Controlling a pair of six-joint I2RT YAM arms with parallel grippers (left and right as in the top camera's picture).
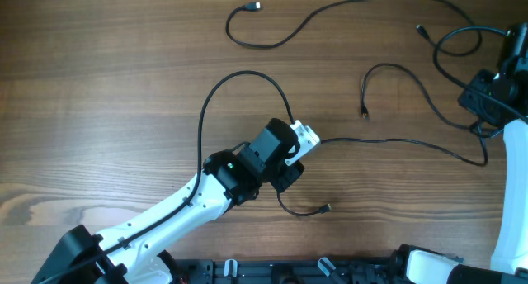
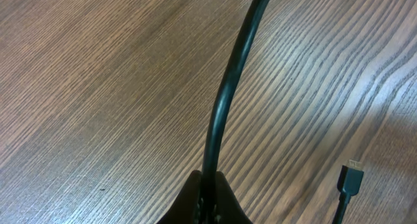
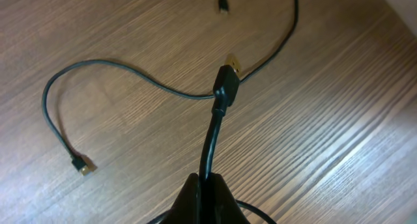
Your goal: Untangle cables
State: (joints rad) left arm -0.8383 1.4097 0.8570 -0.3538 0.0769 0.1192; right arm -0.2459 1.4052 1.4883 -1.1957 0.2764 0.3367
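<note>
Cables (image 1: 243, 73) are spread in loose strands over the desk (image 1: 99, 86), most of them lying apart. One cord (image 2: 225, 94) is gripped in the closed left jaws near the desk's middle. A second cord (image 3: 210, 139) is pinched just behind its plug (image 3: 226, 81) by the closed right jaws at the right edge. Separation is judged to be in hand. Next, the held plug needs to be drawn clear of the third cord (image 3: 130, 71) that appears to cross beneath it.

Thin black cables (image 1: 246, 73) are strewn in loose strands across the wooden surface (image 1: 99, 86). The left gripper (image 1: 299, 148) is placed mid-surface over one strand; the right gripper (image 1: 487, 98) is seen at far right among loops of cable.
</note>
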